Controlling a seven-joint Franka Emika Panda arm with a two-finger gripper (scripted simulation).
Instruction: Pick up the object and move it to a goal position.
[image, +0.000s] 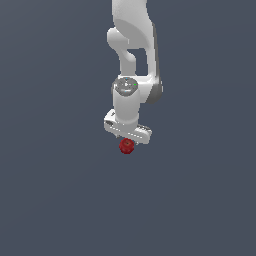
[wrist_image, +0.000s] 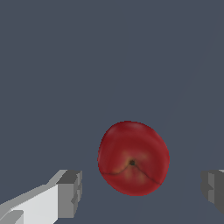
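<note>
Dark red and slightly lumpy, the object (image: 127, 146) sits in the exterior view directly at six o'clock from the white gripper (image: 127, 137), just below the gripper's crossbar and close to the middle of the frame. The arm (image: 133, 60) rises from it toward twelve o'clock, out of the picture. In the wrist view the object (wrist_image: 133, 158) looks like a small apple (a dark stem pit marks its yellowish centre) lying between the two grey fingertips (wrist_image: 70, 194), with clear gaps on both sides. The jaws stand wide apart, touching nothing. Plain dark grey-blue ground (image: 55, 190) surrounds everything; whether the object rests on it cannot be told.
</note>
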